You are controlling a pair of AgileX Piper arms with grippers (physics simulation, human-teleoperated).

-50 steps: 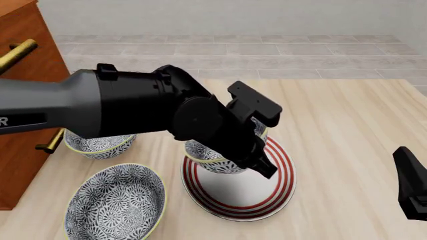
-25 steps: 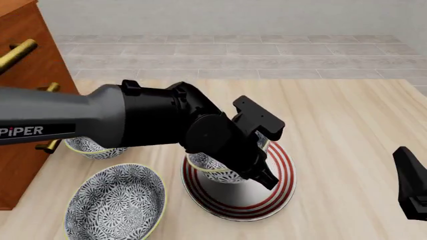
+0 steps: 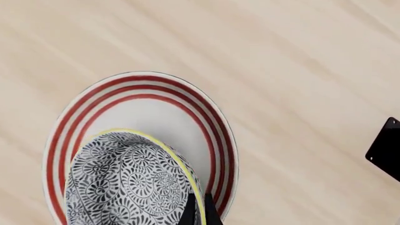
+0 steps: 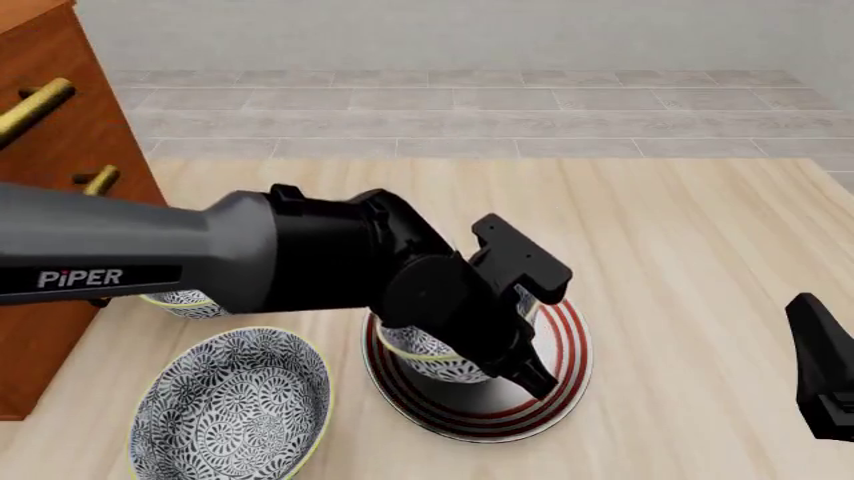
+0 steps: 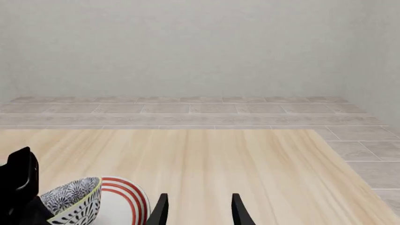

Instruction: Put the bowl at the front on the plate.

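Observation:
My left gripper (image 4: 523,368) is shut on the rim of a blue-and-white floral bowl (image 4: 424,362) with a yellow-green rim. The bowl sits low over the white, red-ringed plate (image 4: 571,345), on its left half and tilted. I cannot tell whether it touches the plate. In the left wrist view the fingertips (image 3: 189,212) pinch the bowl (image 3: 125,178) at its rim, with the plate (image 3: 140,82) beneath. The right wrist view shows the bowl (image 5: 75,199) and plate (image 5: 128,192) ahead and to one side of my open, empty right gripper (image 5: 198,213).
A second floral bowl (image 4: 234,400) lies at the table's front left. A third one (image 4: 187,300) is mostly hidden under my left arm. A wooden cabinet (image 4: 60,160) with brass handles stands at the left. My right arm (image 4: 825,375) waits at the right edge.
My left arm has come down and forward with the bowl, bringing it lower onto the plate. The right arm has stayed still.

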